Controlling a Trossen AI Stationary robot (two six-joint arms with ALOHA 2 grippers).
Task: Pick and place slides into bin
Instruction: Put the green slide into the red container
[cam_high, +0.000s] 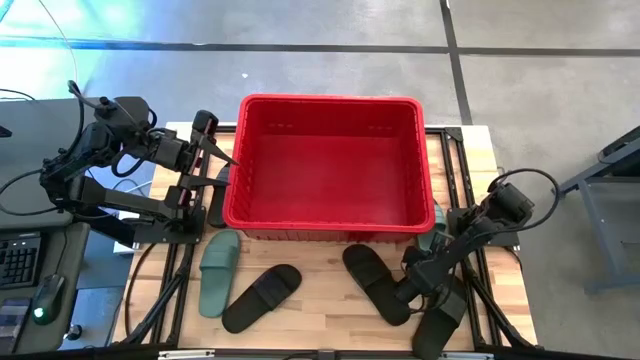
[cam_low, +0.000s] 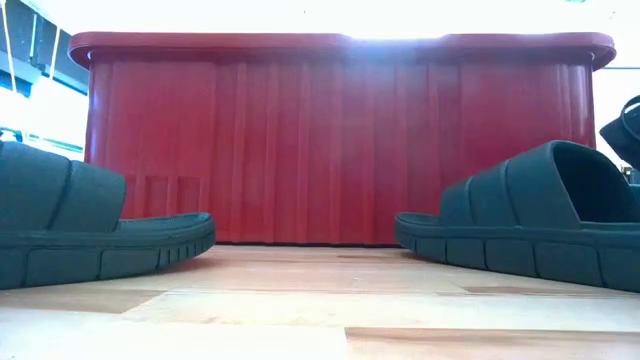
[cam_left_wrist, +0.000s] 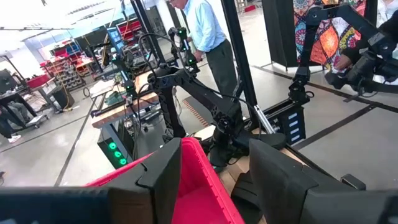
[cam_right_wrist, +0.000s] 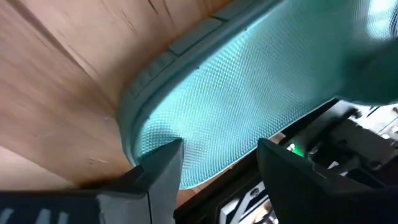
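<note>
Wood-plank table (cam_high: 320, 300); ribbed red bin (cam_high: 330, 165); right tool (cam_right_wrist: 214, 165) wide over mesh-textured green slide (cam_right_wrist: 249, 87).

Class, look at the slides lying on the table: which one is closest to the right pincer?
The sage-green slide at the table's right edge, beside the bin: the right pincer is open straight over its sole. The other green slide lies front-left.

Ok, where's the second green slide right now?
In the high view the second green slide peeks out by the bin's right front corner, at the table's right edge, with the right gripper low beside it.
</note>
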